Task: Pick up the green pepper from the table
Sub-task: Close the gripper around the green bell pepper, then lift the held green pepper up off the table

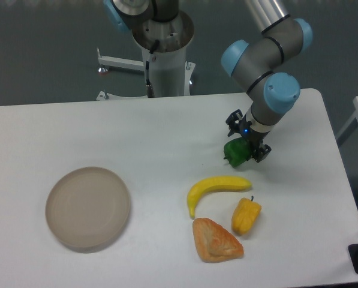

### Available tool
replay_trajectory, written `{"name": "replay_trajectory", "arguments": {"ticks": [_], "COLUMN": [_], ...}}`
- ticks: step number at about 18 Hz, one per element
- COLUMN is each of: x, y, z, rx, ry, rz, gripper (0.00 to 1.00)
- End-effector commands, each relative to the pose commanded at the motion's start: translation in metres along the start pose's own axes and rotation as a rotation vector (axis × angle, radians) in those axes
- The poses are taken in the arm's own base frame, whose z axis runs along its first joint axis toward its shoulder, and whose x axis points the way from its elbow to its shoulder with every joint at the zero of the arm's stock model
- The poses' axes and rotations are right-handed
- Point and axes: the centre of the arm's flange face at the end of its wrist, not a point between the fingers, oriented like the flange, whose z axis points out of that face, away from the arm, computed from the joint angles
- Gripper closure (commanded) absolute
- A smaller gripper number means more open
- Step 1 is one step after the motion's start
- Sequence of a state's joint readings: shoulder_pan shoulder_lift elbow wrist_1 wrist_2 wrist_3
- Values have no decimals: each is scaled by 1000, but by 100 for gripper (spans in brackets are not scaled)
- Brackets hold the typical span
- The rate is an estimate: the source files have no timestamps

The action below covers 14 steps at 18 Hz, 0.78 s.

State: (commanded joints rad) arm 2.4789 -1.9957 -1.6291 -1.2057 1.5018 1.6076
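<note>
Gripper (246, 137) is sitting right over the green pepper (235, 152), covering its upper right part; fingers are standing apart w/ one at the pepper's top and one at its right side, but can't tell if they're touching it. Pepper is lying on the table (167, 132), right of center. Just below it a banana (216, 188) is lying, then a yellow-orange pepper (246, 216) & a croissant (214, 240). A round plate (87, 207) is sitting well apart on the left.
</note>
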Motion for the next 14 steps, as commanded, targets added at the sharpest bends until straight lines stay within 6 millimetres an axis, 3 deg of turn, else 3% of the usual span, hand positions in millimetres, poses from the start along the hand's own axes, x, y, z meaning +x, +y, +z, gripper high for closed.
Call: {"name": "replay_trajectory", "arguments": {"ticks": [3,6,9,14], "x": [-2,-4,-16,-53], "y": [2,4,5,4], "z": [-4,-8,-28,-70], "rx": [2,2,5,10], "ry": [-7,-14,-48,-130], "rz": [-1,-1,11,45], "gripper": [63,70,70,70]}}
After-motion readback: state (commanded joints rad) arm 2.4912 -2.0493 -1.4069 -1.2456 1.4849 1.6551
